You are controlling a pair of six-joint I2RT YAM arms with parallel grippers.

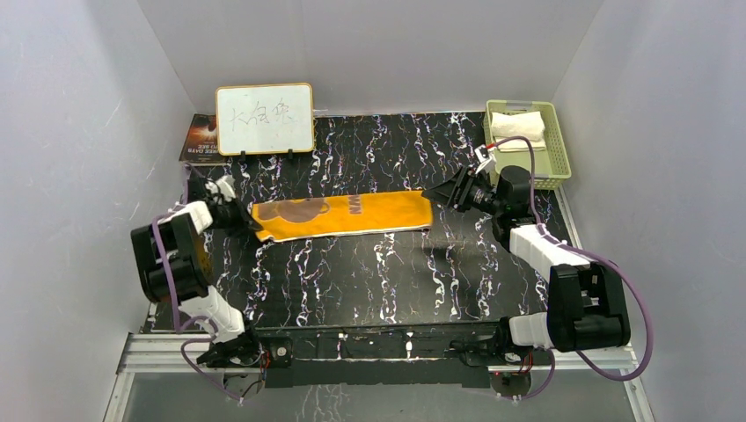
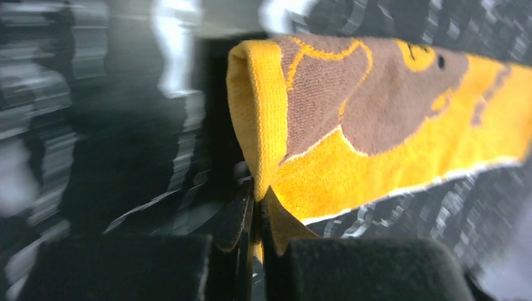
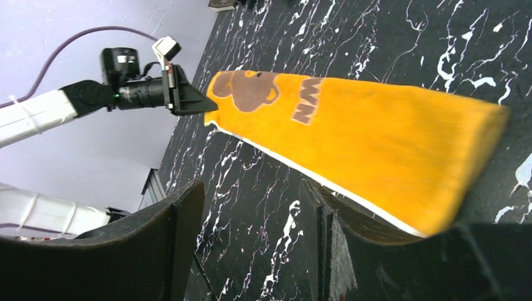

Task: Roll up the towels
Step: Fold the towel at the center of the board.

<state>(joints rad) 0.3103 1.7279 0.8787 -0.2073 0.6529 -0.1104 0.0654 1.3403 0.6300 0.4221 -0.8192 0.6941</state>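
The orange towel [image 1: 343, 214] lies flat on the tabletop [image 1: 369, 281], not yet rolled. The left end effector [image 2: 257, 207] pinches its end, and the right end effector [image 3: 251, 238] hangs released. The white towel [image 1: 519, 126] sits in the basket [image 1: 558, 149].

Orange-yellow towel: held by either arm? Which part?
Left gripper is shut on the orange-yellow cloth towel, at a corner of its folded end. Right gripper is open at the other end, holding nothing.
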